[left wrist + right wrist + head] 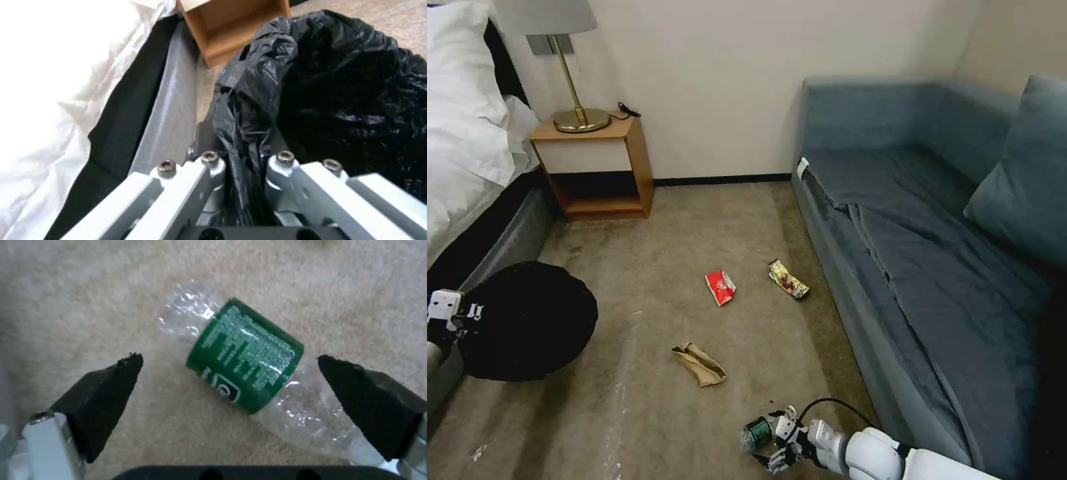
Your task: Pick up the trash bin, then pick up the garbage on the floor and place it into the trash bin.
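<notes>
So far my left gripper (242,186) has the trash bin (527,320) pinched by its rim beside the bed, while my right gripper (231,373) hangs wide open astride the bottle (242,356) on the carpet, nothing binned yet.

Head camera: high, facing forward-down over my beige carpet floor (647,280). Left wrist camera: close on the crinkled black bin liner (338,83), head-view nine o'clock. Right wrist camera: straight down, near the carpet, head-view six o'clock.

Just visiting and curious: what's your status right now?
Left gripper shut on trash bin liner. Right gripper open over clear bottle on carpet. Nothing in the way.
</notes>
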You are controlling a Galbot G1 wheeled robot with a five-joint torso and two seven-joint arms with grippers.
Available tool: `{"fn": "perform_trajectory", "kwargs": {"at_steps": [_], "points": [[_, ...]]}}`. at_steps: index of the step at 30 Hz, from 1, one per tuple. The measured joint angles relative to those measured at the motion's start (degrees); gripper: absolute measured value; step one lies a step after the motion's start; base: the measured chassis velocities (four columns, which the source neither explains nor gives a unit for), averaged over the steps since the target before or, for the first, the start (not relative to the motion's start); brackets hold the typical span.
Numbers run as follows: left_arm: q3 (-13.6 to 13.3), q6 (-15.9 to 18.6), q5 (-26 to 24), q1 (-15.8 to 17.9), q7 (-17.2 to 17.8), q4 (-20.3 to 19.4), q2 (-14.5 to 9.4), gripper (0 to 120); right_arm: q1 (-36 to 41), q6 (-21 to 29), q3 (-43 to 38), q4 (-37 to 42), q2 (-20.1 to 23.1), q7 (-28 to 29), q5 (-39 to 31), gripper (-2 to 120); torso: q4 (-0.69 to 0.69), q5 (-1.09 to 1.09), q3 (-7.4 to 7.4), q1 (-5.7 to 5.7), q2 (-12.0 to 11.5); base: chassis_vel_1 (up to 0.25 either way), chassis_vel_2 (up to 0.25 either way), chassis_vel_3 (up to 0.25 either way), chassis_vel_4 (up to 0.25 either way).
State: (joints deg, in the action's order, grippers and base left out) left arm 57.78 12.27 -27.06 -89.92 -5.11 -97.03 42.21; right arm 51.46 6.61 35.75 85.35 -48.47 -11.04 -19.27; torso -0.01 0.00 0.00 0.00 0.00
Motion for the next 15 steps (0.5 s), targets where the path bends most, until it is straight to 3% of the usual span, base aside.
{"fn": "perform_trajectory", "kwargs": {"at_steps": [15], "points": [[3.46, -1.84, -0.16, -4.43, -0.94, -0.12, 1.48, 7, -3.52, -4.9, 2.59, -11.99, -5.69, -1.05, 2.26, 100, 0.0, 0.0, 0.0, 0.0, 0.0, 0.0, 0.0, 0.0, 0.0]]}}
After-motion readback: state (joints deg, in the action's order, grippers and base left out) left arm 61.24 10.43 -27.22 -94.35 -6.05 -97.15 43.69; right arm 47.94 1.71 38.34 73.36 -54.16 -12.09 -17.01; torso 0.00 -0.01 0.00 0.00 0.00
